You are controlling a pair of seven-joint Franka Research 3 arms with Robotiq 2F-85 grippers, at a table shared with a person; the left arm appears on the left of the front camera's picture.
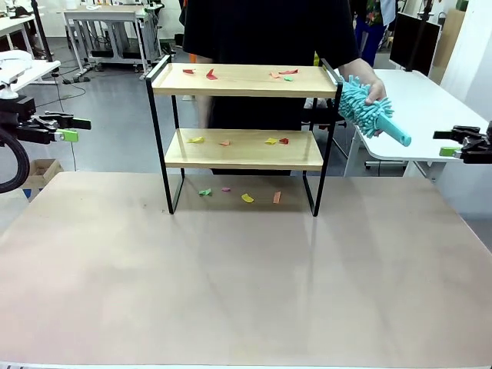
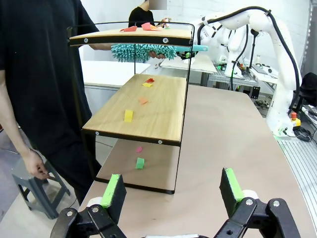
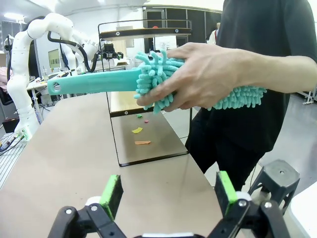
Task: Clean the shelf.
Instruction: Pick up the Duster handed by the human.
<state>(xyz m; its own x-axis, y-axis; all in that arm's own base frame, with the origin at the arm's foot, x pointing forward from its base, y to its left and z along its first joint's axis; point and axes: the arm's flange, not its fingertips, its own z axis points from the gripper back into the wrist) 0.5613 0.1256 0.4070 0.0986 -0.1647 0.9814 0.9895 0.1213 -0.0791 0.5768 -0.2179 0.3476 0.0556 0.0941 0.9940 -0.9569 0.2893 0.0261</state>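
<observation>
Left tool (image 1: 75,129): raised off the left edge of the counter (image 1: 246,277). Jaws wide apart, nothing held.

Shelf (image 1: 238,80): upright at the middle of the counter's far edge. Two light wooden boards in a thin black frame, with raised rails at both ends.

Paper scraps (image 1: 211,74): red and green pieces scattered on the top board. Yellow, orange and red pieces on the lower board. Green, pink, yellow and orange pieces on the counter beneath the shelf, near the far edge.

Duster (image 1: 361,109): teal, fluffy head, plain handle. Gripped round the head by a person's hand (image 1: 375,92), just past the shelf's right end rail at about top-board height. Handle slanting down to the right.

Right tool (image 1: 444,144): raised off the counter's right edge, near the duster's handle end but apart from it. Jaws wide apart, nothing held.
</observation>
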